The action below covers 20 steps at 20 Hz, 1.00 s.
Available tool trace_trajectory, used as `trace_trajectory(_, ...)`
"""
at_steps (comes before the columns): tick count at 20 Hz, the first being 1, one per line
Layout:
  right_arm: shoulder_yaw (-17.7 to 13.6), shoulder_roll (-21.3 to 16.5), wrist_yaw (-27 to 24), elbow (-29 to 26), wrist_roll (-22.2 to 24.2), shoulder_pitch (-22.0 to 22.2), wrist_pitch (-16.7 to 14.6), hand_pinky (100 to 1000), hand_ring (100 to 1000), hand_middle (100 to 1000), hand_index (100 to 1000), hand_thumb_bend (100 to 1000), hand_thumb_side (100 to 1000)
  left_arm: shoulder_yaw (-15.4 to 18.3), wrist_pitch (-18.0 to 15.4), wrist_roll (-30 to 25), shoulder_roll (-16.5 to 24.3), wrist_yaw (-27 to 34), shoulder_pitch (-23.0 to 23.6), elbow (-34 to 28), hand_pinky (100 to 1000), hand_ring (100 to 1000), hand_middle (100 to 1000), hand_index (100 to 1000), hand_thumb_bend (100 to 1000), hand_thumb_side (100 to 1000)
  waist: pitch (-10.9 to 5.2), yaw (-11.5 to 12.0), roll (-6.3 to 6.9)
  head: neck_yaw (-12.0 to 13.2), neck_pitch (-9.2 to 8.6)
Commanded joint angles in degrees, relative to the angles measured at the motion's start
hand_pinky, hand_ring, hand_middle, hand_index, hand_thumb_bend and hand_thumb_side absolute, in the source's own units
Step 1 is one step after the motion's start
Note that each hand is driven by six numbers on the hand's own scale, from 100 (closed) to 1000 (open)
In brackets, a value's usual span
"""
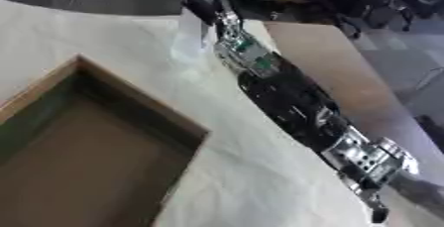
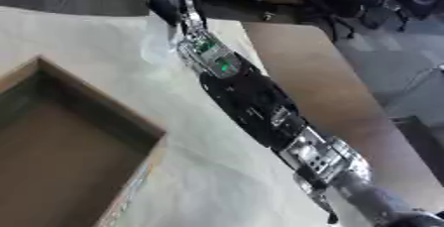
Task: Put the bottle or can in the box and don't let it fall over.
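Note:
A clear, pale bottle [image 1: 189,35] stands upright near the far edge of the white cloth [image 1: 251,171]. My right arm reaches in from the lower right, and my right hand [image 1: 201,6] is at the bottle's upper part with dark fingers curled round it. The open brown cardboard box [image 1: 138,103] lies at the lower left, its inside bare, and its near corner is almost straight below the bottle. My left hand shows in neither view.
Right of the cloth runs a bare brown tabletop [image 1: 334,67], with grey floor beyond it. Dark clutter and chair legs [image 1: 364,3] stand past the far edge. White cloth separates the box from my arm.

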Motion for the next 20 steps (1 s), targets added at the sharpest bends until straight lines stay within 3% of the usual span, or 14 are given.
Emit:
trace_trajectory(1, -0.5, -1.8, -1.7, -1.9, -0.3, -0.6, -0.8, 860, 455, 453, 153, 100, 424, 0.7, 0.1, 0.0, 1.2, 0.2, 0.1, -1.3, 1000, 1000, 1000, 740, 172, 728, -2.13, -0.2, 0.66, 0.1, 0.38)
trace_trajectory(12, -0.7, -2.9, -5.5, -5.4, 0.3, -0.2, -3.8, 845, 415, 418, 137, 100, 470, 0.8, 0.5, 0.1, 1.6, 0.4, 0.6, -1.5, 1000, 1000, 1000, 735, 178, 723, -3.57, -1.6, 1.16, -0.2, 1.92)
trace_trajectory(20, -1.4, -3.6, -9.0, -10.5, -1.1, -2.0, -2.4, 834, 401, 406, 136, 100, 470, 0.9, 0.8, 0.4, 2.2, 0.5, 1.4, -1.6, 1000, 1000, 1000, 732, 184, 715, -5.49, -3.1, 1.53, 0.3, 4.05)
